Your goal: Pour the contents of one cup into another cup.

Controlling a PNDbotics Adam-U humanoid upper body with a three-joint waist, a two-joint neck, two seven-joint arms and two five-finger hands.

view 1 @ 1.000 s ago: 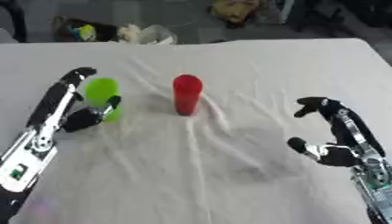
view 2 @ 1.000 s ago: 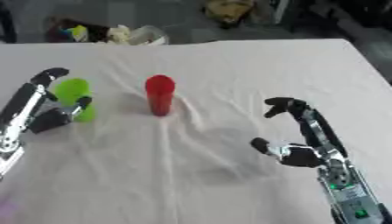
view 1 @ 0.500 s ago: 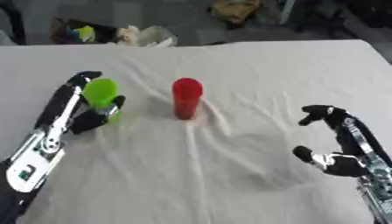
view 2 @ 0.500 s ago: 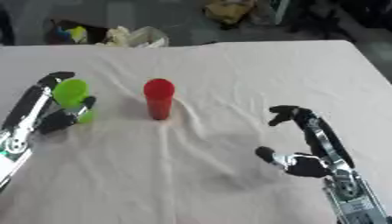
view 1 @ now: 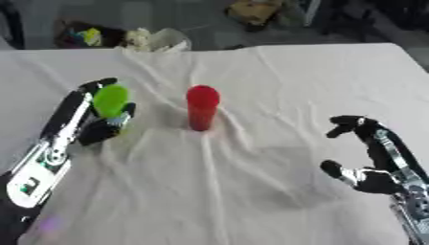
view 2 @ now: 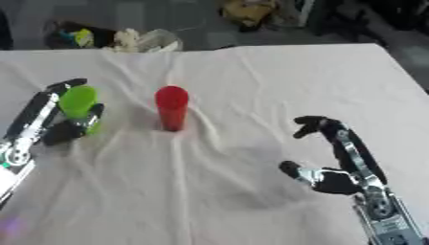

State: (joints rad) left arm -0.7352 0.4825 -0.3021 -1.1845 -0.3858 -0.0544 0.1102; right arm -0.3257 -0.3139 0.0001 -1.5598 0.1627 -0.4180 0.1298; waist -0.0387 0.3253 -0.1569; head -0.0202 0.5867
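Observation:
A green cup [view 1: 110, 102] stands at the left of the white-clothed table, and my left hand [view 1: 94, 124] is curled round it, fingers behind and thumb in front. A red cup [view 1: 202, 107] stands upright near the table's middle, to the right of the green one, with nothing touching it. My right hand [view 1: 375, 163] hovers low at the right, away from both cups, holding nothing, its fingers and thumb loosely bent in an open C shape.
The wrinkled white cloth [view 1: 251, 191] covers the whole table. Beyond the far edge lie a clear bag and coloured clutter [view 1: 126, 38] on the floor, and a yellow-brown object [view 1: 255, 9] sits further back.
My right hand has barely moved. My left hand has closed round the green cup, and the red cup has not moved.

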